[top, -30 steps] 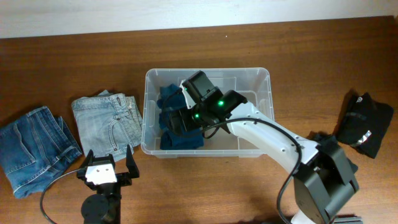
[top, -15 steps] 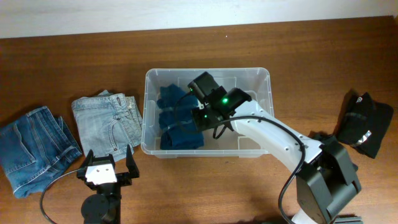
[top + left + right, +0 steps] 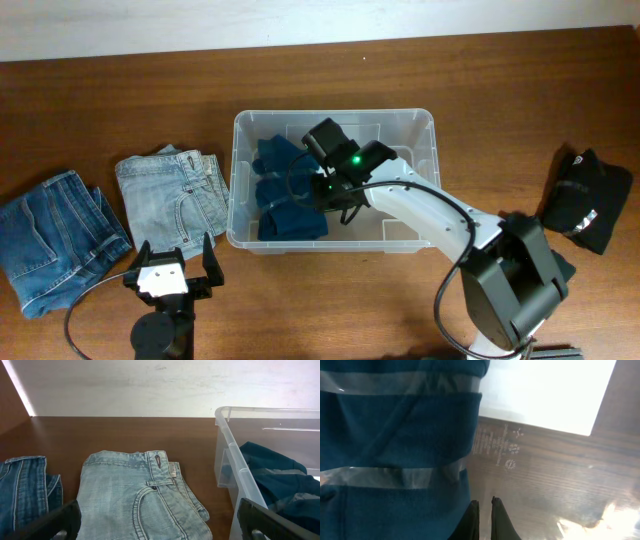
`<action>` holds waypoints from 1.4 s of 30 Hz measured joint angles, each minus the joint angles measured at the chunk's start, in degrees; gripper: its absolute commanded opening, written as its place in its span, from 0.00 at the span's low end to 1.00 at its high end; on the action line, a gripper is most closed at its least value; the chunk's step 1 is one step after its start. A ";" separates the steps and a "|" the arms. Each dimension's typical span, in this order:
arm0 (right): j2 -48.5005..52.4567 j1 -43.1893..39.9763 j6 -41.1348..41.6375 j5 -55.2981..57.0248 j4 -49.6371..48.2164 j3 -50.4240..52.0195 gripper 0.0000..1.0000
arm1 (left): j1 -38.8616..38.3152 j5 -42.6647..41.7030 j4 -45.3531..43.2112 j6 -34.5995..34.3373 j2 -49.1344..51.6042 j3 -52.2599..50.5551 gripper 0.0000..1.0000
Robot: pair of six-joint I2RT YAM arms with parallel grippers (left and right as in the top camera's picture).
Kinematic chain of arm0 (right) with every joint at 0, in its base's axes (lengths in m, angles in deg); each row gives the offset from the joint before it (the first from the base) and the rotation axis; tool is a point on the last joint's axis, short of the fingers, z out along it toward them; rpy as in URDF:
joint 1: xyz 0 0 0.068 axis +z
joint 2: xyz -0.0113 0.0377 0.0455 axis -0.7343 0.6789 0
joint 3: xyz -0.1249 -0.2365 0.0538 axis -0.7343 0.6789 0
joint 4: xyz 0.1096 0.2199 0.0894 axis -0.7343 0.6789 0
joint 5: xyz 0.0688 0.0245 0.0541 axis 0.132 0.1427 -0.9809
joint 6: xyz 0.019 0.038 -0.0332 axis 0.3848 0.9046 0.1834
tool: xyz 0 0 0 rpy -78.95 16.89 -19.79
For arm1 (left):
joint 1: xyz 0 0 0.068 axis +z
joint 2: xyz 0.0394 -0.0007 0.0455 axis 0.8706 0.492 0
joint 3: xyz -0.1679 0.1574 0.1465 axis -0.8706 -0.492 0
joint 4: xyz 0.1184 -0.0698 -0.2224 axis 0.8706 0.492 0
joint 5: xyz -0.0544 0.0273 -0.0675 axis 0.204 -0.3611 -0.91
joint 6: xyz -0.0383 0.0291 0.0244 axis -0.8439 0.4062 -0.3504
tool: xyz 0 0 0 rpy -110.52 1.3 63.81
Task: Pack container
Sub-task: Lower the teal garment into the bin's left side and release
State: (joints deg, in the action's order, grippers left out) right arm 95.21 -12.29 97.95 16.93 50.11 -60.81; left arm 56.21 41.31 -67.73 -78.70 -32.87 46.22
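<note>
Right gripper clenched, fingers together, inside the container just beside the folded teal garment; left gripper spread wide, near the light jeans.

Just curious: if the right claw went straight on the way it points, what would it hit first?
Probably the clear bottom of the container, just beside the blue garment; depth is hard to judge.

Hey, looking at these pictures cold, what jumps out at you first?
The clear container mid-table grabs the eye: a folded teal garment fills its left half, and the right gripper hangs shut and empty beside it. Left of the container lie light jeans and, farther out, darker jeans; a black garment sits near the table's right edge.
</note>
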 measured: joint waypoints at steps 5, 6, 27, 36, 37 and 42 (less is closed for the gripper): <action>0.81 0.00 1.07 -2.08 0.00 0.00 0.04 | 0.00 0.00 0.00 0.00 0.00 0.00 0.99; 0.81 0.00 1.09 -2.54 0.02 0.00 0.04 | 0.00 0.00 0.00 0.00 0.00 0.00 0.99; 0.85 0.76 1.33 -9.88 0.52 0.00 0.08 | 0.00 0.00 0.00 0.00 0.00 0.00 0.99; 0.85 0.76 1.33 -16.72 -2.99 0.00 0.05 | 0.00 -0.02 0.00 0.00 0.00 0.00 0.99; 0.87 0.74 1.36 -17.40 -3.17 0.00 0.04 | -0.02 0.00 0.00 0.00 0.00 0.00 0.99; 0.90 0.20 0.26 -20.70 -4.15 0.00 0.09 | 0.00 0.00 0.00 0.00 0.00 0.00 0.99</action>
State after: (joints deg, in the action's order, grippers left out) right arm 96.11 -12.09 98.22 -3.77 45.96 -60.81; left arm 56.21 41.31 -67.73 -78.70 -32.87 46.22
